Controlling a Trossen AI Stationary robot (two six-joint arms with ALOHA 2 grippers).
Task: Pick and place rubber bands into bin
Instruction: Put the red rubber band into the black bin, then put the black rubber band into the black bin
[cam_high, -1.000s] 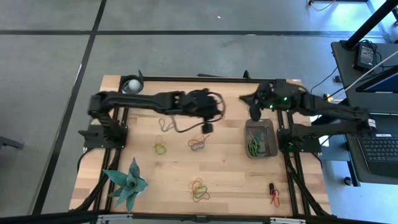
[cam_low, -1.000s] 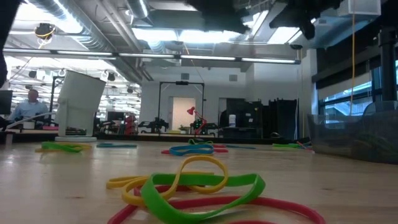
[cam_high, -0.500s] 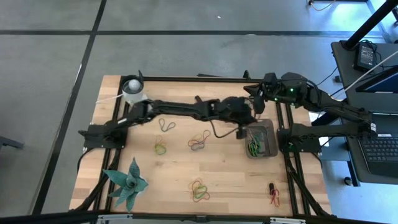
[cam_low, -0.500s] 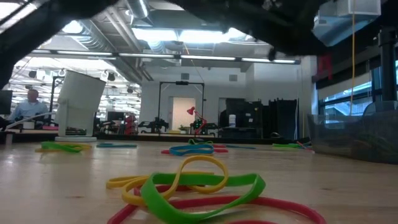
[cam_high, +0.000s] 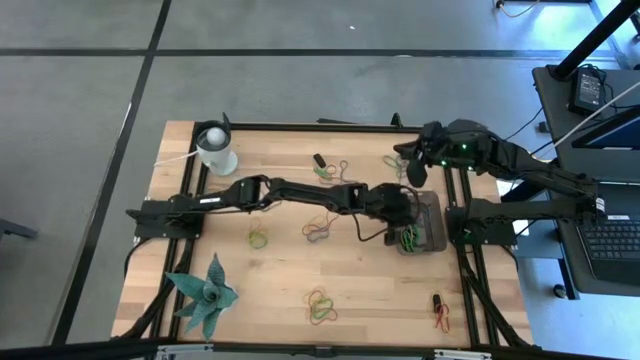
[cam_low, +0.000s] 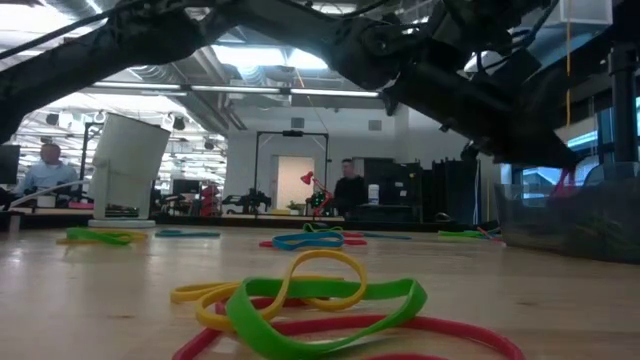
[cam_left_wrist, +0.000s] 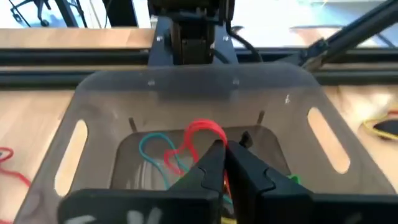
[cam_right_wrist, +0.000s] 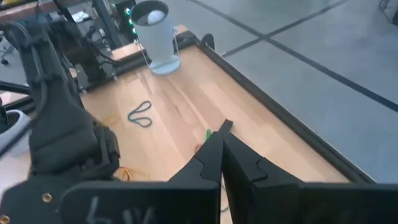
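A red rubber band (cam_left_wrist: 200, 138) hangs pinched between the closed fingers of the left gripper (cam_left_wrist: 224, 149), directly over the inside of the bin (cam_left_wrist: 81, 99), which stands near the table's (cam_high: 360, 290) right edge. The coming release turns on this: the band is above the bin floor, within its walls, where a teal band (cam_left_wrist: 152, 149) and green bands (cam_high: 407, 238) already lie. The left arm reaches across the table to get there. The right gripper (cam_right_wrist: 222, 138) hovers beyond the bin's far end, near the table's far right corner, fingers pressed together on nothing visible. Loose rubber bands (cam_high: 320, 306) lie well apart over the table towards its near edge. How much of the red band trails below the fingertips is hidden.
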